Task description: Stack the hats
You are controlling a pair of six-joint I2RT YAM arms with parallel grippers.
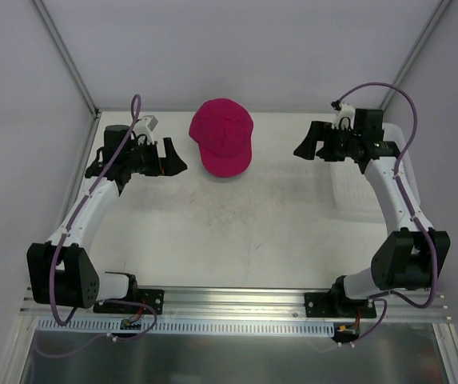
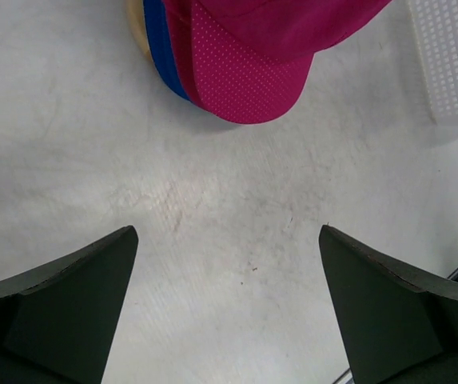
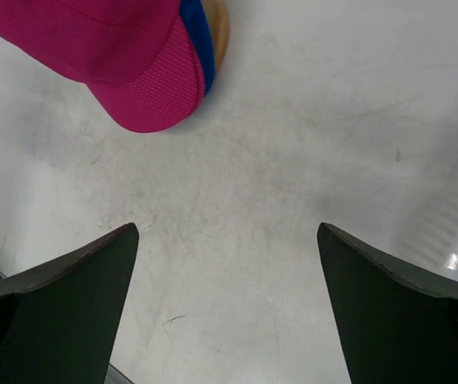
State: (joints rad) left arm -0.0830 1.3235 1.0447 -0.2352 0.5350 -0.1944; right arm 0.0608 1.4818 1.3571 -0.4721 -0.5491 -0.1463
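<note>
Top external view showed the hats [image 1: 225,138] stacked on the bench [image 1: 236,232] between the left tool [image 1: 174,158] and right tool [image 1: 304,142], both wide open and empty; with a blue brim [image 2: 161,48] under pink, stacking looked finished.

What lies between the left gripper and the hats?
Only bare table: the left wrist view shows nothing between the open left gripper and the hats.

hats [image 1: 223,136] sit stacked — between left hand [image 1: 176,157] and right hand [image 1: 303,142].
</note>
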